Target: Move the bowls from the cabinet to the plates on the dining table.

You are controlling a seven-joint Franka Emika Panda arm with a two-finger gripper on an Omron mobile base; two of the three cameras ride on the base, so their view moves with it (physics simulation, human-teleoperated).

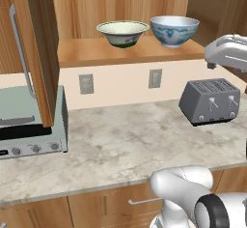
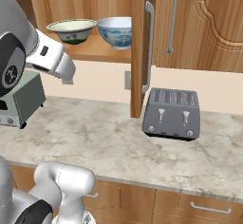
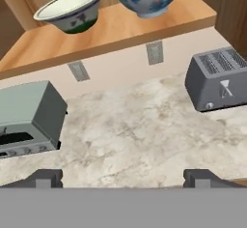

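You've got the end effector (image 3: 123, 178) with jaws spread wide and nothing between them, held above the marble surface (image 1: 125, 140) and facing the open cabinet (image 1: 130, 50); both bowls sit on the cabinet shelf — cream-white bowl with green band (image 1: 122, 33) toward the shelf's left, blue-patterned white bowl (image 1: 174, 30) just beside it on the right, close together, whether touching you can't tell; both upright on their feet, set back from the shelf's front edge. In the right base view the same pair shows left of the open cabinet door (image 2: 142, 47), green-band bowl (image 2: 72, 30) and blue one (image 2: 115, 31); the door's long silver handle (image 2: 149, 45) faces the camera. On the surface: grey four-slot toaster (image 1: 210, 101) toward the right end, near the back wall; grey-green toaster oven (image 1: 31, 125) at the left end, partly behind the other open door (image 1: 41, 48). Two wall outlets (image 1: 86, 83) sit under the shelf — between the two appliances. Drawers with horizontal handles (image 2: 209, 208) run below the surface's front edge.
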